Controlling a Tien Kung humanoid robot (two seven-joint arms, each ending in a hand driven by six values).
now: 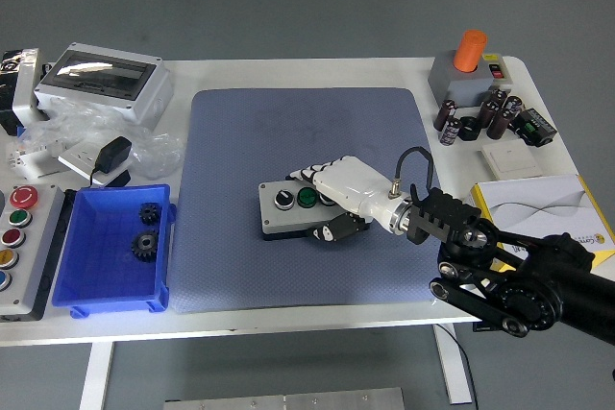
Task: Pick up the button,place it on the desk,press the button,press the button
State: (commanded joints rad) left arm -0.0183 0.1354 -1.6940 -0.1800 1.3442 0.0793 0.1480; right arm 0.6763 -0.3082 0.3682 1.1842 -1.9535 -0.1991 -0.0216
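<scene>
A grey button box [283, 211] with a black-and-white button [283, 199] and a green button [307, 198] lies on the blue mat [306, 151], near its middle. My right hand [332, 201], white with black fingertips, is shut on the box's right end: fingers lie over its top, the thumb [327, 230] presses its front side. The box's right part is hidden under the hand. The black right arm [509, 276] comes in from the lower right. The left hand is out of view.
A blue bin [113, 249] with two black gears sits at the mat's left. A panel with coloured buttons [19, 237] lies at the far left. A grey enclosure [101, 81] and plastic bags are at back left. A grey box with an orange knob [468, 72], capacitors [480, 117] and a booklet [543, 204] are at right.
</scene>
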